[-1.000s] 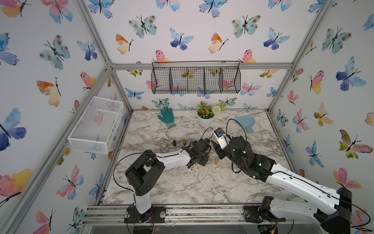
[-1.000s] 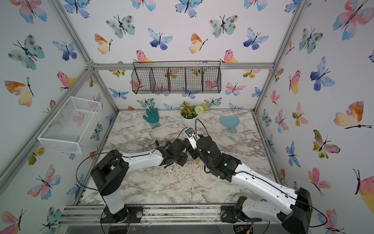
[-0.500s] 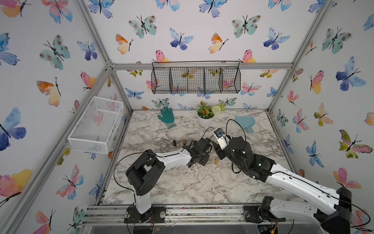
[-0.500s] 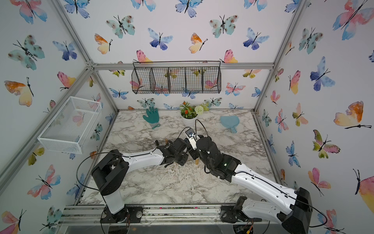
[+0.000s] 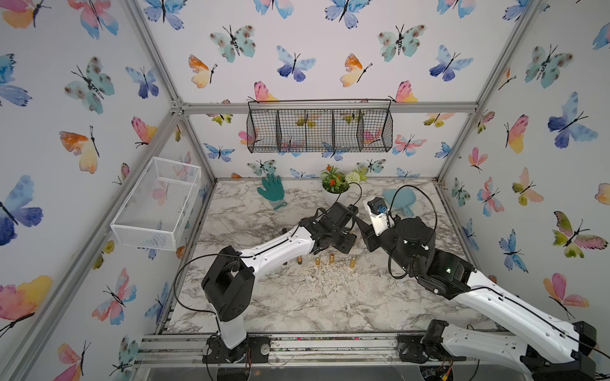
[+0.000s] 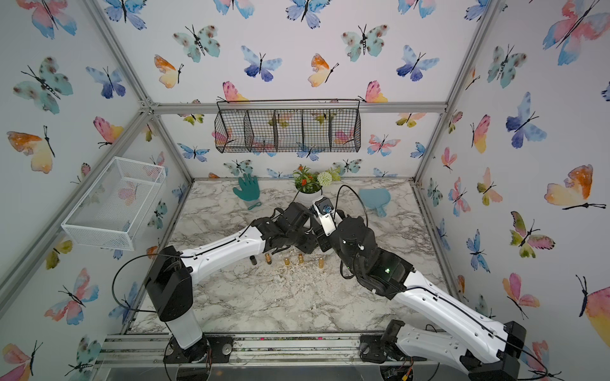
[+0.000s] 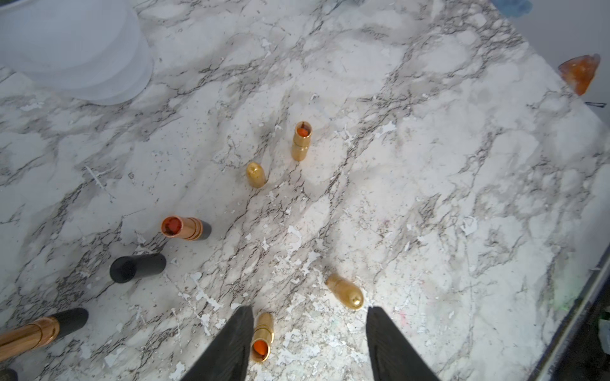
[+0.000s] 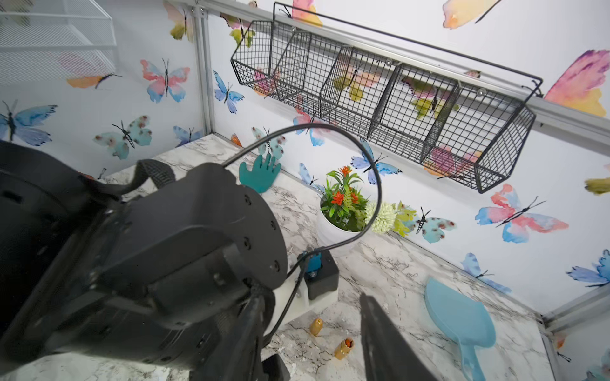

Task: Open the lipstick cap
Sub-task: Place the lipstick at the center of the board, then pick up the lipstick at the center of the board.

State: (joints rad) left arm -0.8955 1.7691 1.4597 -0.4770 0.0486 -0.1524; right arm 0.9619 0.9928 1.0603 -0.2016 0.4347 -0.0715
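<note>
Lipstick (image 7: 262, 336), uncapped, stands near bench (image 7: 429, 165) centre below raised left hand (image 7: 309, 310), whose jaws, nearly closed a second earlier, now gape wide, gripping nothing; right hand (image 8: 308, 295) unchanged, partly open, empty.

The tabletop (image 5: 297, 297) is white marble veined in grey and black, and the walls (image 5: 297, 49) are white with watercolour butterflies in pink, blue, teal and orange. The lipstick tubes (image 7: 301, 142) are gold with orange-red cores, beside gold caps (image 7: 255, 174) and a black cap (image 7: 137, 267). The wire basket (image 5: 319, 130) is black, the mesh basket (image 5: 158, 201) white, the glove (image 5: 271, 188) teal, the paddle (image 5: 401, 199) pale blue.
</note>
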